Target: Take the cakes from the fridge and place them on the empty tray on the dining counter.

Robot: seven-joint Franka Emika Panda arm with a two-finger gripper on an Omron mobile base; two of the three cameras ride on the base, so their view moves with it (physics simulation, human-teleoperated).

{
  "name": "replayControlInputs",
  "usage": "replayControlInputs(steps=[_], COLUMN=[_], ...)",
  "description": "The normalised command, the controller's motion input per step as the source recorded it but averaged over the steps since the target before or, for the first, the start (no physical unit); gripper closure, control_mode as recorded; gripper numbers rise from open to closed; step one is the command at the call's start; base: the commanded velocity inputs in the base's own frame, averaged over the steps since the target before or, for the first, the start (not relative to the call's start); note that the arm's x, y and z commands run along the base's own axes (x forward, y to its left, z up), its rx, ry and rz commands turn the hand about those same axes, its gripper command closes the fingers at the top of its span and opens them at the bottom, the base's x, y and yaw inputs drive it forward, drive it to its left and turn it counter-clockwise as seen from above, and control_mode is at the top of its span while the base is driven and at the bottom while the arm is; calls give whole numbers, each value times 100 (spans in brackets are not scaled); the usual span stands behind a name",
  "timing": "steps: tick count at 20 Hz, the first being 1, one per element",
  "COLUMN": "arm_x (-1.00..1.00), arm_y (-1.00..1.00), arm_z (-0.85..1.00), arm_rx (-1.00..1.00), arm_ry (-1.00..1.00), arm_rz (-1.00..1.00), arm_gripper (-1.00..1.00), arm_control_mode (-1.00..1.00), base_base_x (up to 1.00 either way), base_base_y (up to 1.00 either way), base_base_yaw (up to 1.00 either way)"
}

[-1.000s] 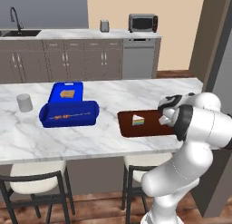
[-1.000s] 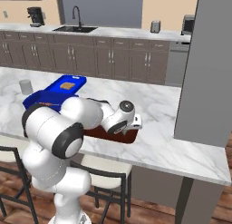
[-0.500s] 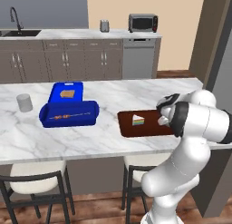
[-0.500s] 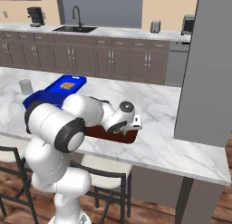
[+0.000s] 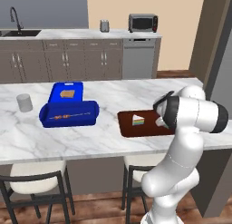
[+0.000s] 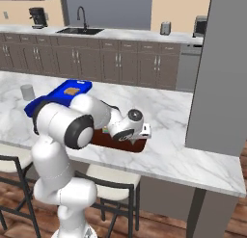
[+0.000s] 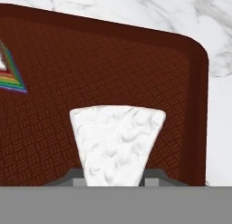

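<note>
Cakes: one slice is already sitting on the tray near the worktop's front edge. The tool is pinching the second slice, hanging over the tray's right corner, so I'd say only the drop is left.

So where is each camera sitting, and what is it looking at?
Left base view: sits behind the arm to its left, looking forward over the dining counter, tray, one cake and blue container; the white arm rises at lower right.
Right base view: behind the arm to its right, facing the same counter; the arm rises at lower left, over the tray.
Hand view: on the hand, looking down at the tray, the claw gripping a white-frosted cake.
All share the tray.
</note>
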Motion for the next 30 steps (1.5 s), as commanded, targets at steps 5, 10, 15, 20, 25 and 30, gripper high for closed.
replayControlInputs(steps=[5,10,15,20,25,30], arm_x=[9,10,10,1,-5,-8], arm_y=[0,0,0,0,0,0], arm_z=[-26,-26,-21,-7,25,55], arm_rx=[0,0,0,0,0,0], arm_ry=[0,0,0,0,-7,0], arm_rz=[0,0,0,0,0,0], arm_gripper=[100,100,100,-100,-100,-100], arm_control_mode=[-100,-100,-100,-100,-100,-100], base_base_x=[0,0,0,0,0,0], base_base_y=[0,0,0,0,0,0], base_base_yaw=[0,0,0,0,0,0])
